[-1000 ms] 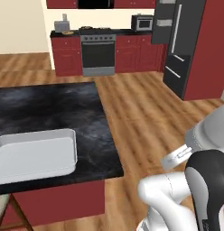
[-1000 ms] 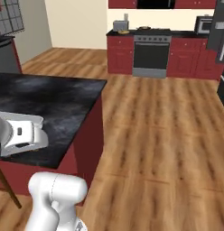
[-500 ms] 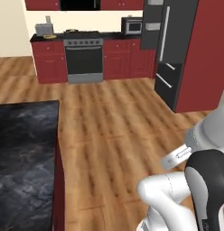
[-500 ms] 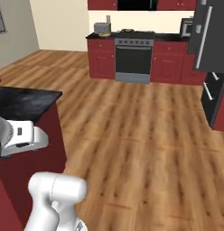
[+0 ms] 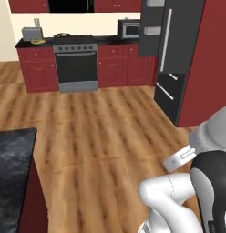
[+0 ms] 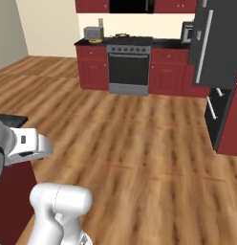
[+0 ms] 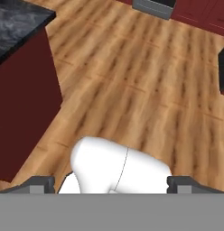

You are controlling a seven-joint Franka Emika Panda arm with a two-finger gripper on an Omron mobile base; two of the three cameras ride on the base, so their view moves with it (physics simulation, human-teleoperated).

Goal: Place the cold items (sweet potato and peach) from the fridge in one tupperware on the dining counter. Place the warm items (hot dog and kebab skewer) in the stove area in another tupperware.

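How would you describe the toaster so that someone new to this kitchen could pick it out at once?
Start at the stove with its dark oven door, set in the red cabinets along the far wall. On the black counter just left of it stands the toaster, a small grey box. The microwave, on the stove's other side beside the fridge, is darker and has a window in front.

You saw wood plank floor point(image 5: 110, 132) thru the kitchen. Red cabinets point(image 5: 119, 66) lined the cream back wall point(image 6: 48, 24), w/ steel oven point(image 5: 77, 67) between them, microwave point(image 5: 130, 30) on top, dark fridge point(image 5: 172, 54) at right. Black-topped counter point(image 5: 10, 168) sat near left.
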